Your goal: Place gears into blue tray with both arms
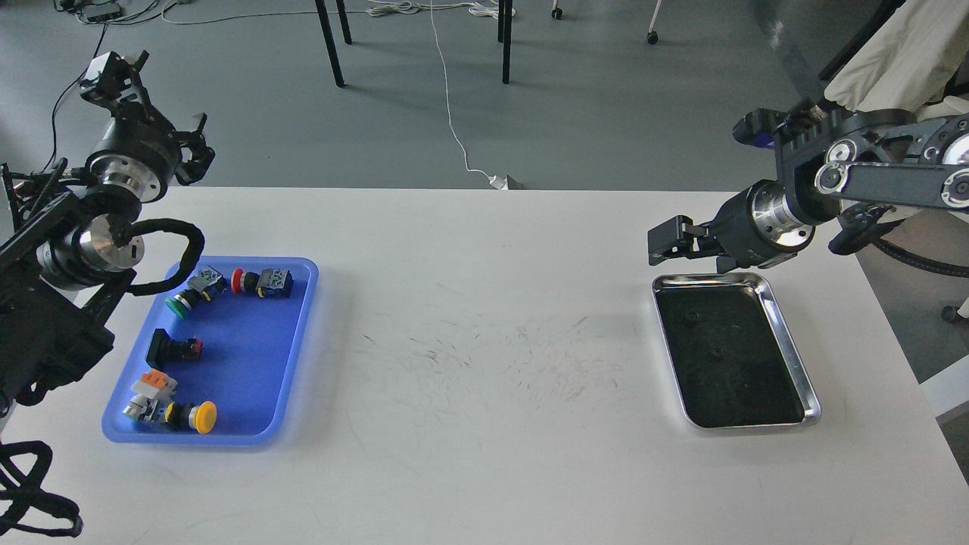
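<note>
White table (484, 454): two gears lie in the steel tray (810, 378), just below the right gripper (657, 244), whose jaws I cannot tell. Blue tray (295, 341) sits far left; left gripper (147, 113) raised, fingers spread.

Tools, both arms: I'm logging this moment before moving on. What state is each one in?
Left tool: raised beyond the table's far-left corner, holding nothing visible; open.
Right tool: above the steel tray's far edge; cannot be told.
</note>
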Tool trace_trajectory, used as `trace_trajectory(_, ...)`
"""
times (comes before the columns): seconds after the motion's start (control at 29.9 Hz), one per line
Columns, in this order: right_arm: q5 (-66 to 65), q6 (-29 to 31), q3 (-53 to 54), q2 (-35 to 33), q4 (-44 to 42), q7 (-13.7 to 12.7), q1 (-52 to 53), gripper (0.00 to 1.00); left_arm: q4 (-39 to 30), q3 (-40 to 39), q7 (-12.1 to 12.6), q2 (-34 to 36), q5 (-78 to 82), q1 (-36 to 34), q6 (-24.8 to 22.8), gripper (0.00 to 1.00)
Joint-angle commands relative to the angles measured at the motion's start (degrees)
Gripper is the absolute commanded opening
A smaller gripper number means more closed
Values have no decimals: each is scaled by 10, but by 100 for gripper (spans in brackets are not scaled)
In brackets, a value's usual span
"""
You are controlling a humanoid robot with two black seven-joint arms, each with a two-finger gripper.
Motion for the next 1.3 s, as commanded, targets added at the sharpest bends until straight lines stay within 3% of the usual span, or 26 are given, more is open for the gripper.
trace_trajectory(0.0,-10,-20,-3,3,-7,-1,-18,98,1,1,0,2,2,1,0,98)
trace_trajectory(0.37,-46,-23,-27,59,-59,-2,-79,93,5,1,-2,3,2,4,0,98)
trace_trajectory(0.87,-55,-28,-30,64,-99,-1,-114,88,7,0,-7,8,2,8,0,98)
trace_trajectory(1.27,-52,-29,-27,127,-175,0,-164,85,8,-5,-8,8,-4,7,0,98)
